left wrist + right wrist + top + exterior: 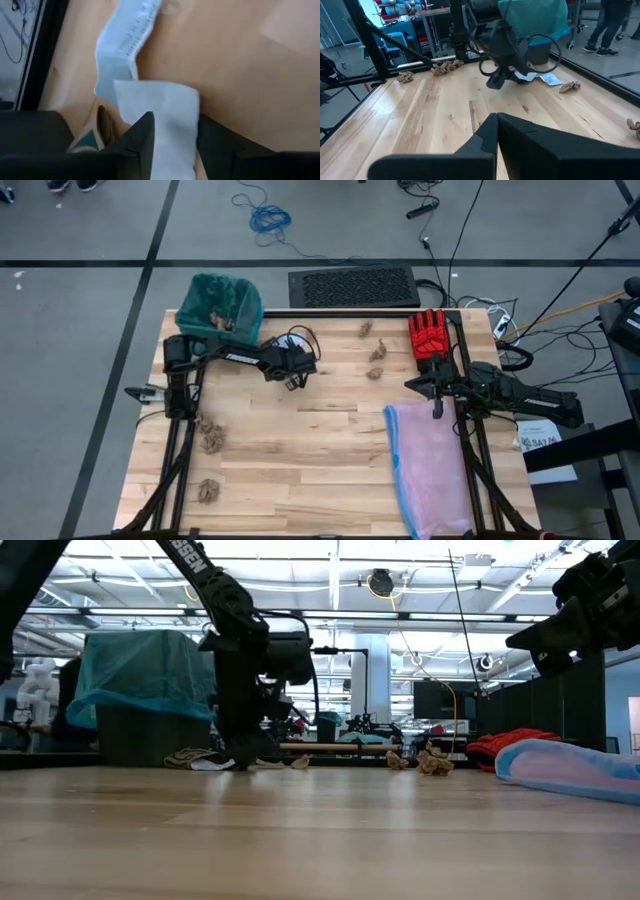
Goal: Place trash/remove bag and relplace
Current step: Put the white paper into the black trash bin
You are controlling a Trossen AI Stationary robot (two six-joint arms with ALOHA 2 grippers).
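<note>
The teal-green bag lines a bin at the table's far left corner. A white and pale-blue paper scrap lies flat on the wood. My left gripper is open low over it, slanting down, one finger on each side of the scrap's near end; I cannot tell if they touch it. Brown paper wads lie at the far middle and near left. My right gripper is shut and holds nothing, level above the table's right side.
A red glove lies at the far right. A pale pink bag with a blue edge covers the near right. Another wad sits near the front left corner. Bare wood stretches across the table's middle and front.
</note>
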